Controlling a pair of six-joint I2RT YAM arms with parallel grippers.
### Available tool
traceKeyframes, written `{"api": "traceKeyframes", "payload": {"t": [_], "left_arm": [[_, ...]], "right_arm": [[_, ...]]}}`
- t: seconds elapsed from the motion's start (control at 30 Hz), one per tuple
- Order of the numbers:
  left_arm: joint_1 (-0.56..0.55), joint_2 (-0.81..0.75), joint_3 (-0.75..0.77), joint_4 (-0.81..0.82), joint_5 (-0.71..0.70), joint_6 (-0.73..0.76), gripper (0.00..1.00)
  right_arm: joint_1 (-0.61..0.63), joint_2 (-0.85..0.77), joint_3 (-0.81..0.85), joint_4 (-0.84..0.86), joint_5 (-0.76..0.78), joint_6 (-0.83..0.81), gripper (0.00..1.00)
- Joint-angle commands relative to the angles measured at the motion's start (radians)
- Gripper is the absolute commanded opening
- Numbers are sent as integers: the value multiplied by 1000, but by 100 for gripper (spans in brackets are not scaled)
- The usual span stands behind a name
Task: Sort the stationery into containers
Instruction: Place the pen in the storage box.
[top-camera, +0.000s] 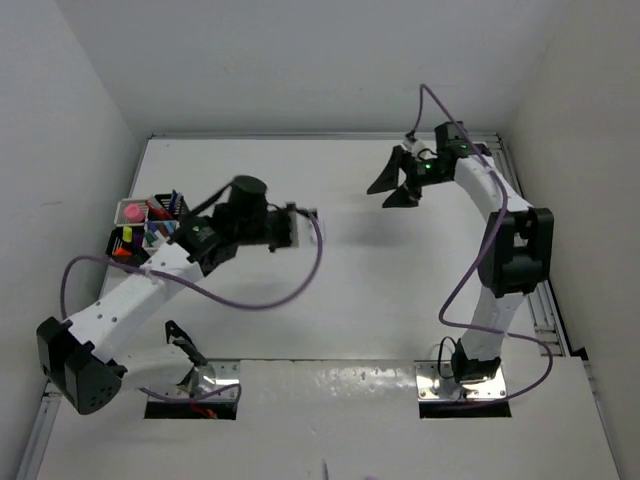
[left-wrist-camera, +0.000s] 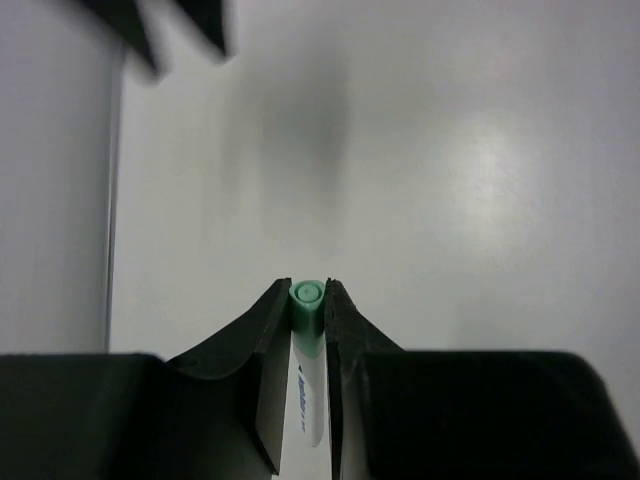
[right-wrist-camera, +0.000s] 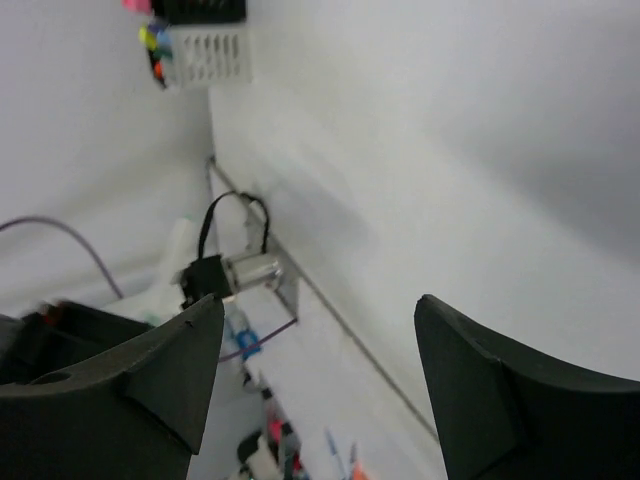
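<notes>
The left gripper (left-wrist-camera: 307, 289) was clamped on a white pen (left-wrist-camera: 306, 372) with a green cap, held over the table (top-camera: 380, 290) well right of the mesh containers (top-camera: 128, 240). These stood clustered at the table's left edge, with coloured stationery (top-camera: 152, 211) inside. The right gripper (top-camera: 398, 187), raised near the far right corner, had its fingers spread wide
</notes>
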Motion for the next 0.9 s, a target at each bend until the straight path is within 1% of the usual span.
{"api": "traceKeyframes", "payload": {"t": [0.0, 0.03, 0.07, 0.1, 0.13, 0.2, 0.23, 0.27, 0.3, 0.37, 0.43, 0.47, 0.5, 0.57, 0.6, 0.63, 0.73, 0.87], "left_arm": [[171, -61, 92, 188, 2, -598, 0], [279, -82, 100, 214, -13, -664, 0], [337, -92, 95, 237, -30, -734, 0], [398, -102, 88, 278, -54, -864, 0], [537, -106, 71, 291, -63, -911, 0], [695, -93, 51, 314, -24, -1043, 0], [857, -80, 19, 331, 48, -1068, 0], [935, -75, 0, 380, 92, -1112, 0], [1052, -72, -45, 412, 195, -1126, 0], [1139, -79, -87, 504, 252, -1137, 0], [1265, -89, -139, 596, 317, -1135, 0], [1265, -90, -155, 628, 337, -1143, 0], [1320, -87, -194, 706, 392, -1173, 0], [1388, -78, -233, 777, 453, -1201, 0], [1405, -67, -271, 812, 485, -1214, 0], [1416, -67, -293, 881, 498, -1224, 0], [1452, -64, -366, 998, 502, -1232, 0], [1457, -21, -391, 1034, 519, -1205, 0]], "right_arm": [[-76, -93, -71, -65, 37, -158, 75], [-111, -122, -99, -78, 40, -173, 74], [-119, -133, -125, -85, 40, -190, 73], [-117, -144, -173, -88, 39, -215, 73], [-158, -154, -195, -88, 39, -220, 72], [-180, -180, -254, -72, 37, -220, 71], [-185, -197, -270, -65, 40, -218, 71], [-183, -210, -297, -55, 40, -223, 70], [-183, -220, -311, -50, 40, -229, 70], [-177, -253, -349, -29, 52, -235, 70], [-173, -273, -383, -15, 57, -232, 70], [-172, -274, -393, -9, 56, -232, 70], [-171, -273, -403, -6, 54, -230, 70], [-169, -264, -414, -4, 54, -224, 70], [-169, -260, -417, -4, 52, -224, 70], [-169, -256, -423, -2, 51, -220, 69], [-169, -250, -439, 4, 28, -220, 69], [-168, -251, -454, 10, 20, -223, 69]]}}
